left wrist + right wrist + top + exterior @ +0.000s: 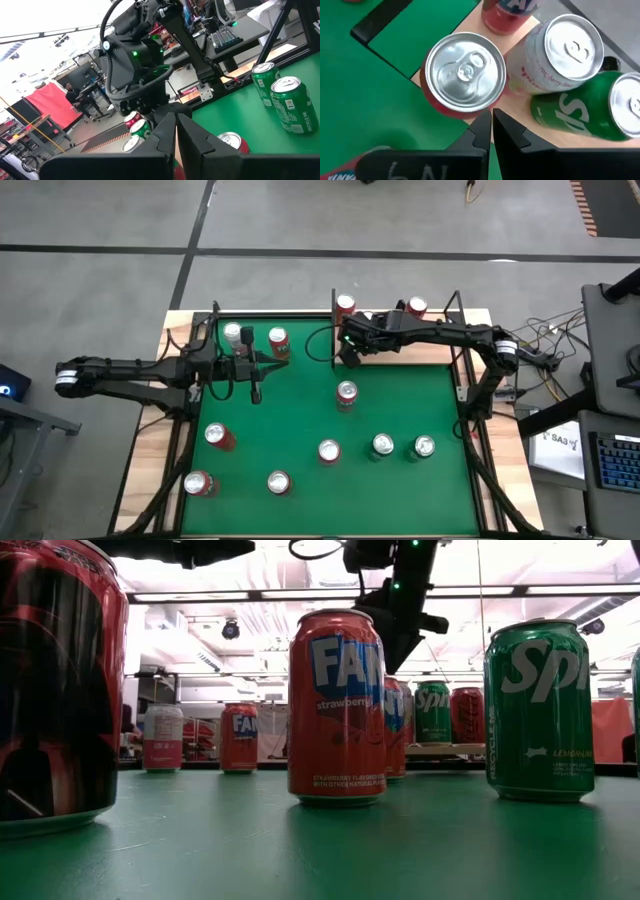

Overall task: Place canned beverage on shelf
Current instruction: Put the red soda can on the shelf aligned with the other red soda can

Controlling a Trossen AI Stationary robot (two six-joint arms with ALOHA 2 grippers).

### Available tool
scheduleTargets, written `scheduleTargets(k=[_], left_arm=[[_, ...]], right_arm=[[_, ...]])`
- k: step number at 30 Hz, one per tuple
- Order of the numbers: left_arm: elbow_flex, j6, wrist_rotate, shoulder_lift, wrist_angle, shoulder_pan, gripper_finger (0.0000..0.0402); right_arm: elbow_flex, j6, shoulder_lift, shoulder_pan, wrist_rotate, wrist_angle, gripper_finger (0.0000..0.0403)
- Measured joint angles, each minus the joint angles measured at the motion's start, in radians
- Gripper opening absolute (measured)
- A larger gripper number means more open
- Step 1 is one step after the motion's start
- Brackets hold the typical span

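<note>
The right gripper (347,358), jaws closed and holding nothing, hangs just beside the shelf (425,345). Well apart from the shelf, the left gripper (256,392) is closed and empty too.

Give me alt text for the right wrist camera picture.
The right gripper, shut and empty, hovers above cans on the wooden shelf: a red can, a pale pink can and a green can.
</note>
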Motion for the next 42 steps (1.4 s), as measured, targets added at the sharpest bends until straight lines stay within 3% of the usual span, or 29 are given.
scheduleTargets(k=[9, 17, 23, 30, 36, 42], left_arm=[[0.000, 0.000, 0.000, 0.000, 0.000, 0.000, 0.0000], [0.000, 0.003, 0.000, 0.000, 0.000, 0.000, 0.0000], [0.000, 0.004, 0.000, 0.000, 0.000, 0.000, 0.0000], [0.000, 0.004, 0.000, 0.000, 0.000, 0.000, 0.0000], [0.000, 0.004, 0.000, 0.000, 0.000, 0.000, 0.0000], [0.000, 0.004, 0.000, 0.000, 0.000, 0.000, 0.0000]], right_arm=[[0.000, -0.037, 0.005, -0.009, 0.020, 0.020, 0.0009], [0.000, -0.044, 0.014, -0.008, -0.056, 0.032, 0.0009], [0.000, -0.077, 0.038, -0.009, 0.017, 0.050, 0.0009], [0.000, -0.078, 0.037, -0.008, 0.019, 0.048, 0.0009], [0.000, -0.052, 0.027, -0.009, -0.126, 0.047, 0.0009], [0.000, -0.053, 0.031, -0.009, -0.140, 0.081, 0.0009]])
